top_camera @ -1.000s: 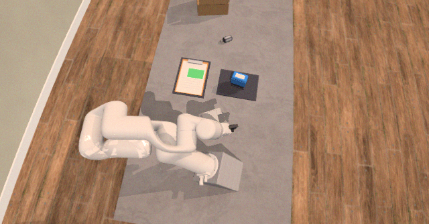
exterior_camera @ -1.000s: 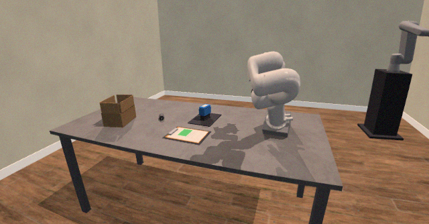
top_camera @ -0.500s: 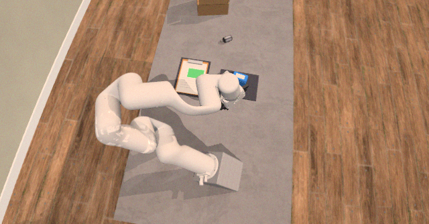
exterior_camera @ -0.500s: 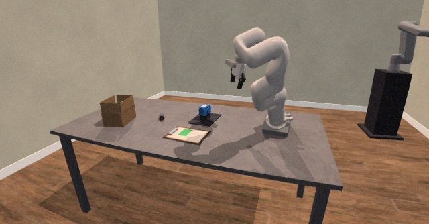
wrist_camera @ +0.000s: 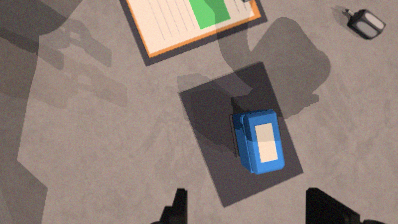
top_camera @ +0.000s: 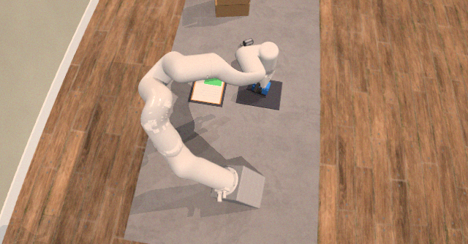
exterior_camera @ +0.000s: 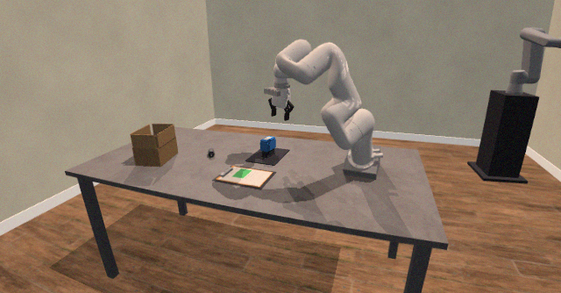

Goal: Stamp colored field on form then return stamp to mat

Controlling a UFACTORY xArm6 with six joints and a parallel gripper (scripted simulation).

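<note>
A blue stamp stands upright on a dark mat; it also shows in the wrist view on the mat and, partly hidden by the arm, in the overhead view. The form on a clipboard has a green field, seen also in the wrist view and overhead. My gripper is open and empty, high above the stamp; its fingertips show at the bottom of the wrist view.
A cardboard box stands at the far left of the table. A small dark cylinder lies between the box and the mat, seen also in the wrist view. A second arm on a black pedestal stands off the table.
</note>
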